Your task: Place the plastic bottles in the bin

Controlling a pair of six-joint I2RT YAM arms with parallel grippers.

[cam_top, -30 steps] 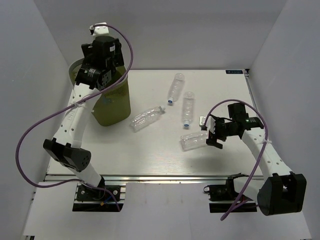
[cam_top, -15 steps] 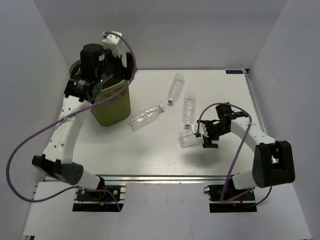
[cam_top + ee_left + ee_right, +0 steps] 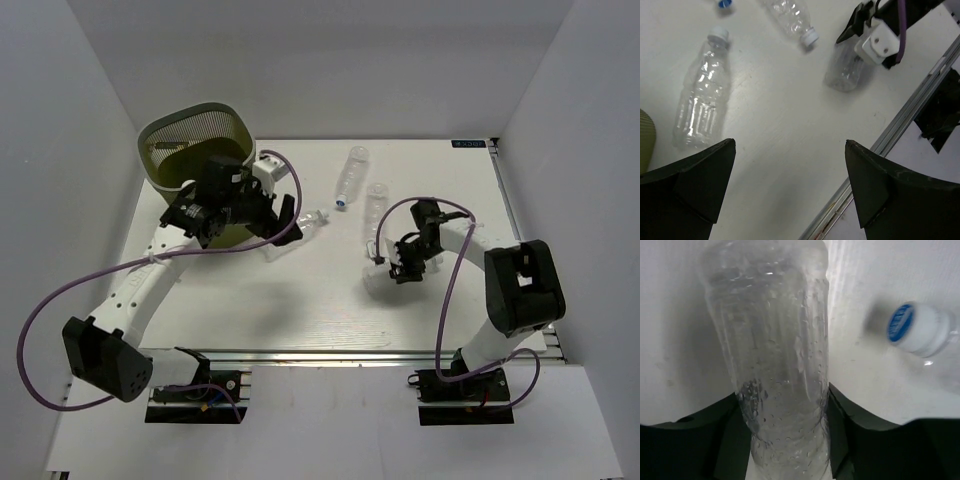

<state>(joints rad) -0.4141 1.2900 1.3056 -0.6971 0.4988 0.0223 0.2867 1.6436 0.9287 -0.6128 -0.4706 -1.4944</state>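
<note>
The right gripper (image 3: 783,400) has its jaws pressed against both sides of a clear crinkled plastic bottle (image 3: 772,330) lying right of centre on the white table (image 3: 300,300). The bottle's long axis runs straight up the wrist view (its neck end is hidden). The left gripper (image 3: 790,145) hangs wide open beside the olive-green wire-mesh bin (image 3: 190,135) at upper left. A blue-capped clear bottle (image 3: 352,172) at upper centre points its cap down-frame.

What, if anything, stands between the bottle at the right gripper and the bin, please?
The left gripper hangs open beside the bin, across the line from that bottle. A white-capped bottle also lies on the table near it.
</note>
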